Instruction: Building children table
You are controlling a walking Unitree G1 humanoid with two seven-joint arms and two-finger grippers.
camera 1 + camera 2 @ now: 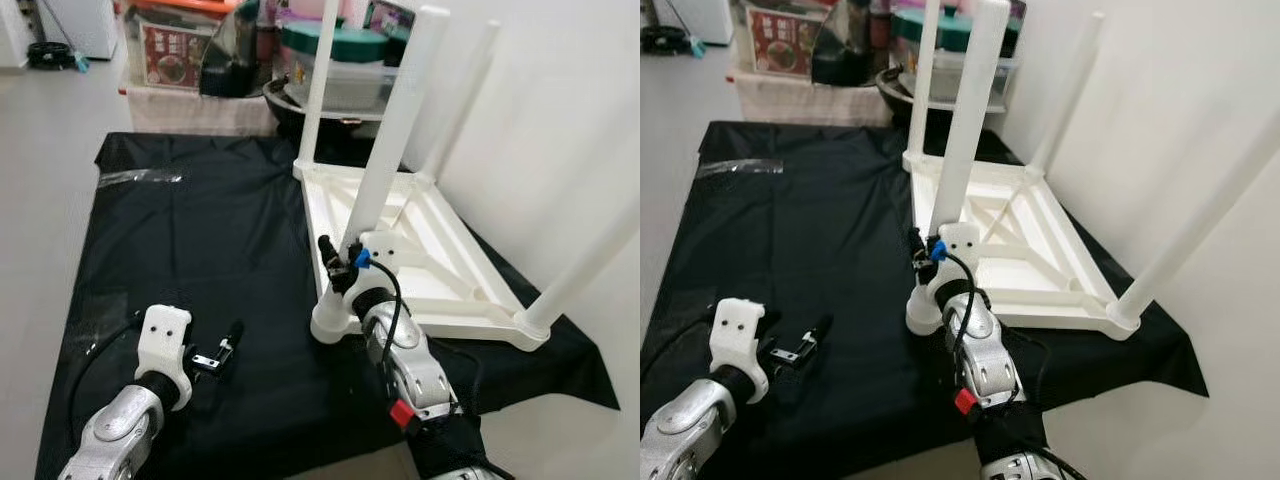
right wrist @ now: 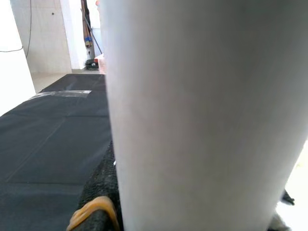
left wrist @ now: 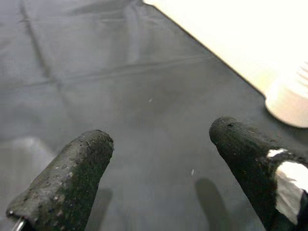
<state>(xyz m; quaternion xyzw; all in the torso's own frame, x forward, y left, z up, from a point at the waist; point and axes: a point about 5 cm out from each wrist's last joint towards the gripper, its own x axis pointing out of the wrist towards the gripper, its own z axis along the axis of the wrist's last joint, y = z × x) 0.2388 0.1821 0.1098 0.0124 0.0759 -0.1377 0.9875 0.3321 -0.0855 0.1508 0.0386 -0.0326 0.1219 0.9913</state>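
Note:
A white children's table [image 1: 440, 262] lies upside down on a black cloth [image 1: 200, 250], its legs pointing up. My right gripper [image 1: 341, 266] is shut on the near left leg [image 1: 395, 130] just above its socket at the table's corner. In the right wrist view that leg [image 2: 202, 115] stands right against the camera, with one black finger [image 2: 98, 192] beside it. My left gripper [image 1: 222, 352] hovers low over the cloth to the left of the table, open with nothing between its fingers [image 3: 72, 178]. The leg's white socket [image 3: 291, 101] shows in the left wrist view.
A white wall [image 1: 560, 120] runs close along the table's right side. Boxes, containers and a dark pan [image 1: 300, 100] crowd the back edge of the cloth. A strip of clear tape [image 1: 140, 178] lies at the cloth's far left. Pale floor [image 1: 40, 200] lies to the left.

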